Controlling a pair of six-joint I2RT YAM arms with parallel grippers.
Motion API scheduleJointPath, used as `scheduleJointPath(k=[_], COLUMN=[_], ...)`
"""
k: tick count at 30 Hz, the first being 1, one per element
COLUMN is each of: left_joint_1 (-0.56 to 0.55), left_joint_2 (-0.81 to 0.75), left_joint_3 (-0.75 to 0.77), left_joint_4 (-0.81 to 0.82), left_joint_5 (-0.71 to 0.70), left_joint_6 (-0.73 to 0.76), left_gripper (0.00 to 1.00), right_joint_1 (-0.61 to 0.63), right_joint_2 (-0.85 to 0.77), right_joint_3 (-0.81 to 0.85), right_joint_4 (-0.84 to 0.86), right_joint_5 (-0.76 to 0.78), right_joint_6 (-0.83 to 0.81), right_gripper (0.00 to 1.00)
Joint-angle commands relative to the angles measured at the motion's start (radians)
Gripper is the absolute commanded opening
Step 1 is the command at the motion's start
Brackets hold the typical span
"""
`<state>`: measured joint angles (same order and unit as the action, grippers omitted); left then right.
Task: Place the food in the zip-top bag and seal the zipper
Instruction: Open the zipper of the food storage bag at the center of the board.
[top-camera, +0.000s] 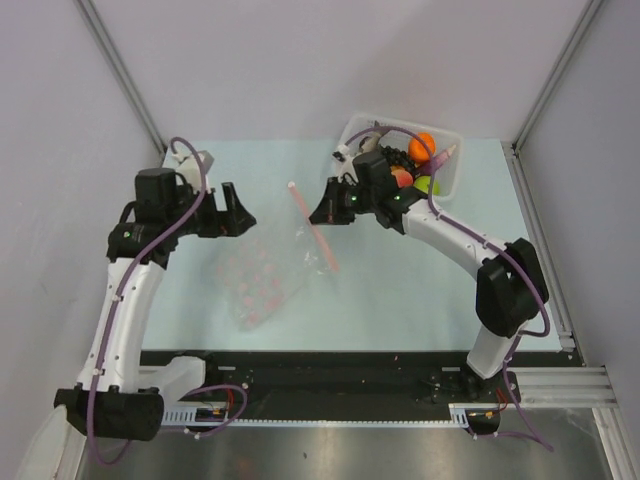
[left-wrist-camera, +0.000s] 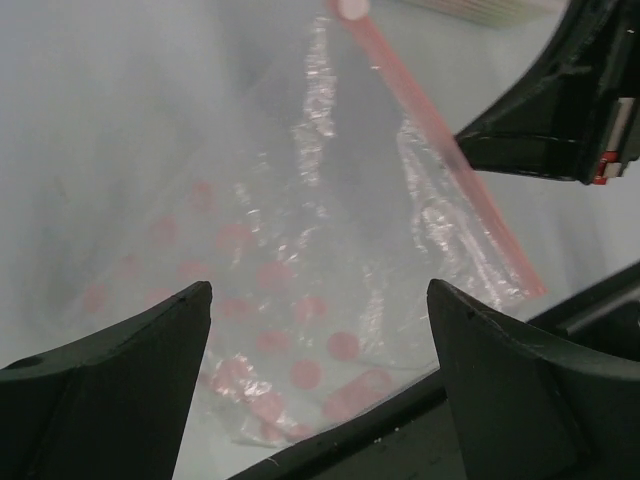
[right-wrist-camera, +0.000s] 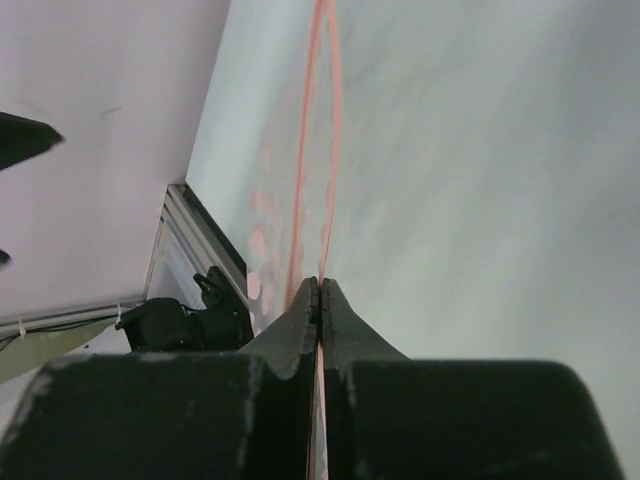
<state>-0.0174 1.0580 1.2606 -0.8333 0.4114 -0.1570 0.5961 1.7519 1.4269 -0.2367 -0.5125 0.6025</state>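
The clear zip-top bag (top-camera: 262, 283) with pink dots hangs crinkled above the pale table, and its pink-red zipper (top-camera: 312, 228) runs diagonally along its far right edge. My right gripper (top-camera: 319, 211) is shut on the zipper; in the right wrist view the strip (right-wrist-camera: 301, 170) leads away from the pinched jaws (right-wrist-camera: 320, 290). My left gripper (top-camera: 244, 211) hovers open, left of the bag's upper corner. In its own view the bag (left-wrist-camera: 300, 250) and zipper (left-wrist-camera: 440, 140) lie beyond the spread jaws (left-wrist-camera: 318, 300). The food sits in the white basket: orange ball (top-camera: 421, 145), green apple (top-camera: 426, 185), peach-red fruit (top-camera: 400, 177), dark grapes (top-camera: 396, 156).
The white perforated basket (top-camera: 450, 178) stands at the back right, just behind my right arm. Grey walls and metal posts close the table in at left, back and right. A black rail (top-camera: 330, 360) runs along the near edge.
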Motion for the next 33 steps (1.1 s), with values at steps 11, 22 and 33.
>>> scheduleJointPath(k=[11,22,33], left_joint_1=[-0.309,-0.403,-0.404], left_joint_2=[0.14,0.151,0.175], left_joint_3=[0.085,0.175,0.128], left_joint_4=[0.169,0.105,0.076], left_joint_5=[-0.063,-0.204,-0.278], left_joint_6=[-0.197,-0.181,-0.159], left_gripper=[0.88,0.83,0.58], right_joint_1=[0.103,0.185,0.214], right_joint_2=[-0.143,-0.157,-0.158], right_joint_3=[0.095,0.129,0.153], right_joint_4=[-0.012,-0.016,-0.027], right_joint_5=[0.239,0.33,0.37], right_joint_6=[0.049,0.046,0.014], right_gripper=[0.0,0.0,0.0])
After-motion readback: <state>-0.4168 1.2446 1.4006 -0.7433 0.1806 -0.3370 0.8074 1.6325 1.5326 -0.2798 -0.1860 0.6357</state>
